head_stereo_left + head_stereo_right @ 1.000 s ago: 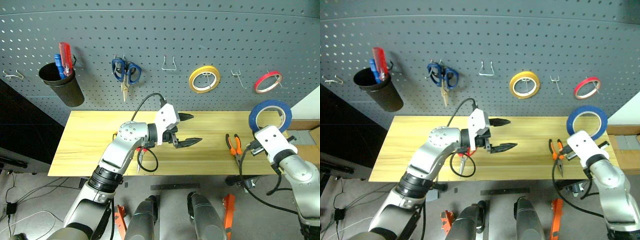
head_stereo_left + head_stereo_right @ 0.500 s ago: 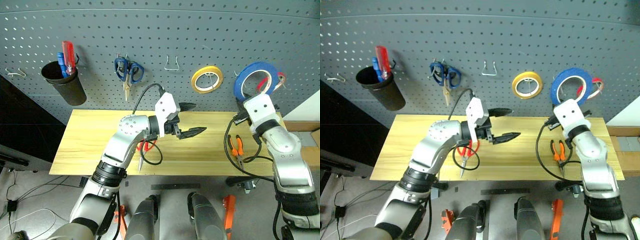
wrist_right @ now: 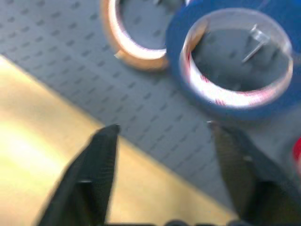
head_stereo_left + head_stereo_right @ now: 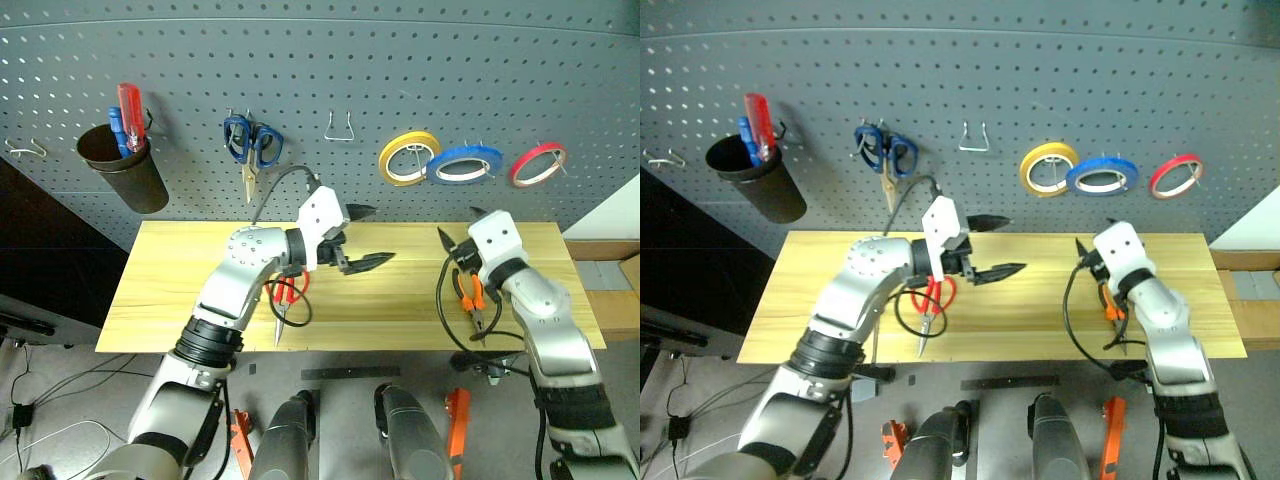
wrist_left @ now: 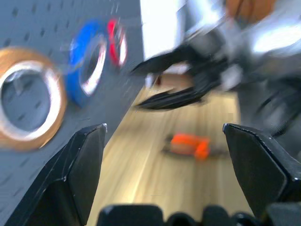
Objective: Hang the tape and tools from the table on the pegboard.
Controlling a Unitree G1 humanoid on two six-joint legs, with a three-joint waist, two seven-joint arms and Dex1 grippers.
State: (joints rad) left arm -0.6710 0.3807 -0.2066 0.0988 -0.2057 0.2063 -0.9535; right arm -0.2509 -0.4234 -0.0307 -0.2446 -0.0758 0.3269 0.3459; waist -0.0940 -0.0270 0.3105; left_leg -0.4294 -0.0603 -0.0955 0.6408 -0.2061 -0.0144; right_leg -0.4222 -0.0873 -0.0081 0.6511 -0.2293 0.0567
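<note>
The blue tape (image 4: 463, 165) hangs on the pegboard (image 4: 330, 60) between the yellow and red rings, both grippers' jaws spread and empty, so the risk now is the right gripper (image 4: 447, 240) brushing it off its hook while dropping toward the pliers (image 4: 471, 297) on the bench (image 4: 180, 270)

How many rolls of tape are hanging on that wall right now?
3, side by side on the pegboard above the table's right half: the yellow tape ring on the left, the blue tape in the middle, the red tape ring on the right.
</note>
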